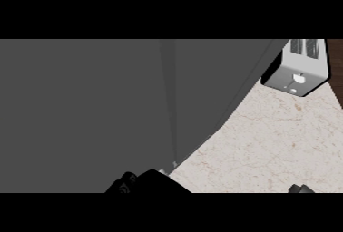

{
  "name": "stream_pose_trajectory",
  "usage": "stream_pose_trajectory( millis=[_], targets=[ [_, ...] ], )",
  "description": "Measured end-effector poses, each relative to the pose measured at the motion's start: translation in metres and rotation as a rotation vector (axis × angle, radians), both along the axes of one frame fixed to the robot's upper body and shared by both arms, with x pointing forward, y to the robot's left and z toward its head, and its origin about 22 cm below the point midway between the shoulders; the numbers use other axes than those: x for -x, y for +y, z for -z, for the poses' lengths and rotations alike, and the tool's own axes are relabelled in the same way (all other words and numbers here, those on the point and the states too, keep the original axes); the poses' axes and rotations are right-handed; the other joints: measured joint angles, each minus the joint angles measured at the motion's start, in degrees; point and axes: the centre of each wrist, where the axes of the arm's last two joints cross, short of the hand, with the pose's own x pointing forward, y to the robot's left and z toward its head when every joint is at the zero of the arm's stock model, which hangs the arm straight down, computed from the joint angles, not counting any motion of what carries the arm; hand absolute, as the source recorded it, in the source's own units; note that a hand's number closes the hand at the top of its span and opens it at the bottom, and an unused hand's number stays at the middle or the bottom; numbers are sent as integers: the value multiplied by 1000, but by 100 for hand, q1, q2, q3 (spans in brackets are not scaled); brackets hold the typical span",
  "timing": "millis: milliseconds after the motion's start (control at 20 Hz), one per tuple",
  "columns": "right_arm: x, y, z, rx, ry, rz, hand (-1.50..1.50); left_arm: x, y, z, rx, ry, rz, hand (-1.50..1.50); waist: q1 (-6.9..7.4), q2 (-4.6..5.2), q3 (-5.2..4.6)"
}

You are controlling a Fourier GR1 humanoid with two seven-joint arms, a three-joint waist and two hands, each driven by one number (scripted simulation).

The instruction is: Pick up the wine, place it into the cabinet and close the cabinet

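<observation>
The grey cabinet (87, 108) fills the left and middle of the head view. Its two door fronts meet along a narrow seam (169, 104), and both look shut. No wine bottle shows anywhere. My left hand (147, 182) is a black shape at the lower edge, right against the bottom of the cabinet front near the seam. Only a small black tip of my right hand (301, 188) shows, low at the right over the counter.
A silver toaster (298, 68) stands at the upper right on the pale marble counter (268, 145). A dark wooden strip (335, 68) runs along the far right edge.
</observation>
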Motion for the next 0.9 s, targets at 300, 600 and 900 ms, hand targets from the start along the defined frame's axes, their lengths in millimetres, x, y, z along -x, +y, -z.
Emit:
stream_pose_trajectory(
  millis=[300,600,900],
  targets=[
    [-35,49,-3,11,-42,107,150,-6,33,-8,2,-4,38,150,31,37,3],
    [-84,84,-6,5,-32,219,150,-12,51,-17,6,-14,62,150,92,72,10],
    [-127,95,-2,7,-29,275,150,-15,64,-28,3,-17,71,150,114,8,22]
  ],
)
